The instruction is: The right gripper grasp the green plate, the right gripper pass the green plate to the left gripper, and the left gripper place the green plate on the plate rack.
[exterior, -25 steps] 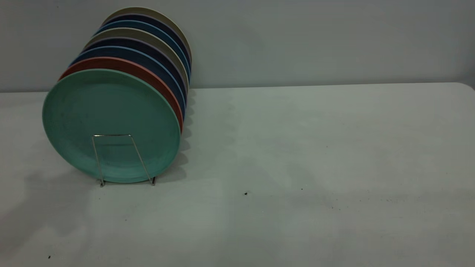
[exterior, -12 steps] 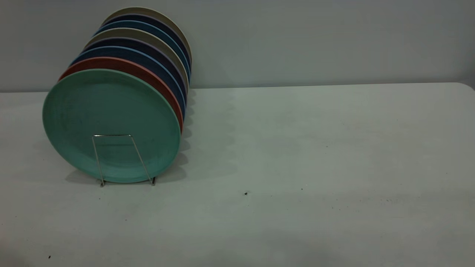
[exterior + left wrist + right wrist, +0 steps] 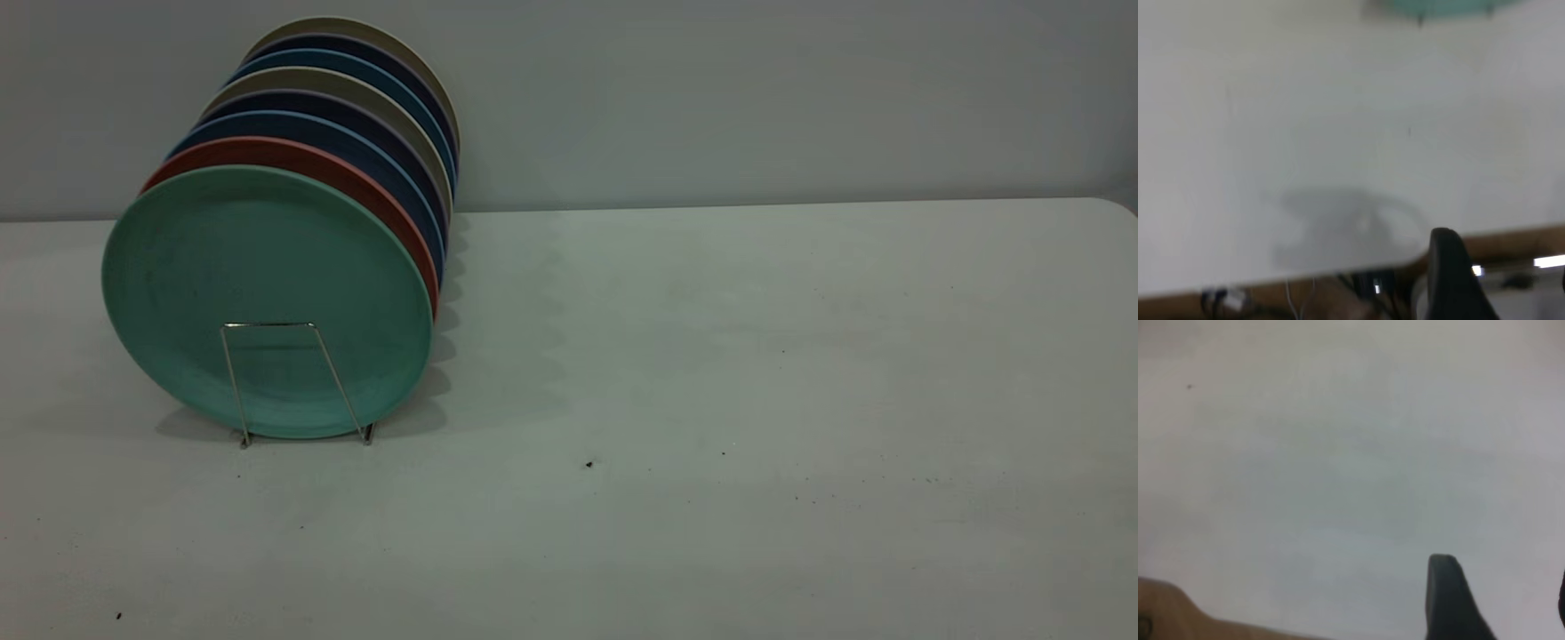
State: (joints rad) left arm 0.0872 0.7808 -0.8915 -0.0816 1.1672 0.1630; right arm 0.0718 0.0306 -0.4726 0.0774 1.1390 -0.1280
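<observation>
Item 1. Green plate (image 3: 267, 293): stood upright on edge in the front slot of the rack (image 3: 293, 382), face outward, with the foremost wire loop crossing its lower half. It lay well ahead of the left tool (image 3: 1503, 267), across bare surface (image 3: 711, 400), with only its bottom rim (image 3: 1445, 7) and two rack feet seen from that wrist. Neither tool touched it.

Item 2. Other plates: a salmon plate (image 3: 293, 153) sat directly behind the green one. Blue plates (image 3: 356, 133) and beige plates (image 3: 391, 53) followed in a receding row, all upright.

Item 3. Left tool: held above the surface's near edge, well apart from the rack. One black finger (image 3: 1451, 280) showed plainly and the other only as a sliver at the frame edge. Fingers were spread with nothing between them. A shadow (image 3: 1338, 227) lay on the surface ahead of it.

Item 4. Right tool (image 3: 1503, 587): held above bare surface, with plate and rack outside its wrist view. One finger (image 3: 1448, 600) showed and the other was a sliver at the edge. Fingers were spread and empty. A dark speck (image 3: 1189, 386) lay far ahead.

Item 5. Exterior view: showed neither tool.
</observation>
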